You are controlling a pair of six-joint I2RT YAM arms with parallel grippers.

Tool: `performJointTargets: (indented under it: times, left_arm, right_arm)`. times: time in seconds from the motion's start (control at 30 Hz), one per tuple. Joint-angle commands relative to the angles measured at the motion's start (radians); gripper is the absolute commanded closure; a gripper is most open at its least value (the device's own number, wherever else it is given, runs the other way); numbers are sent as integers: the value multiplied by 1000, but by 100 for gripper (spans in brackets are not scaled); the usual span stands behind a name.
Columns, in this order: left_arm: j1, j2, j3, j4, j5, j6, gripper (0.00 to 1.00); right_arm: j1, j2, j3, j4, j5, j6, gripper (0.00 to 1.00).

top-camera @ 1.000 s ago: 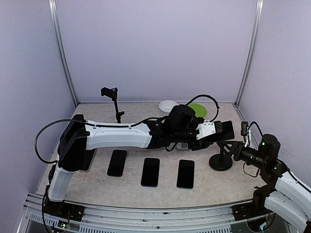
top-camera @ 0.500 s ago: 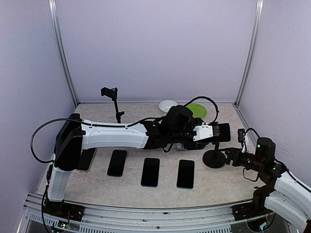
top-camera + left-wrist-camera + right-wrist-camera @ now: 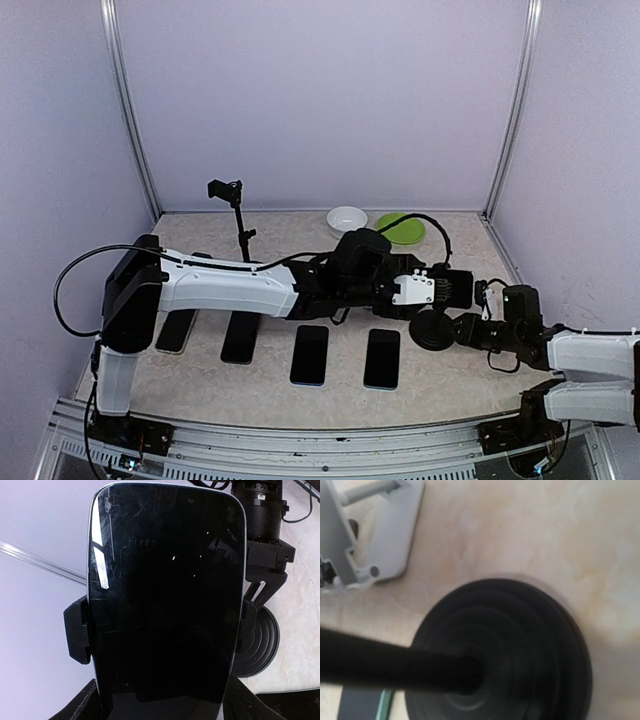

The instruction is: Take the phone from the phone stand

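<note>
Slide the phone (image 3: 165, 595), pinched in the left gripper (image 3: 452, 289) and clamped in the phone stand (image 3: 432, 330) right of centre, straight out, bracing the stand with the right gripper (image 3: 468, 328), closure unclear.

Dark handsets (image 3: 310, 354) lie in a row on the table (image 3: 300, 232), a white bowl (image 3: 346, 217) beside a green plate (image 3: 400, 231).

Left arm (image 3: 230, 285) far across rightward; right gripper (image 3: 460, 328) low.
</note>
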Motion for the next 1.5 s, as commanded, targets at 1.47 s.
performJointTargets:
  times: [1.47]
  left_arm:
    - [-23, -25, 25, 137, 59, -1216, 71]
  right_arm:
    - [39, 284, 51, 123, -13, 23, 73]
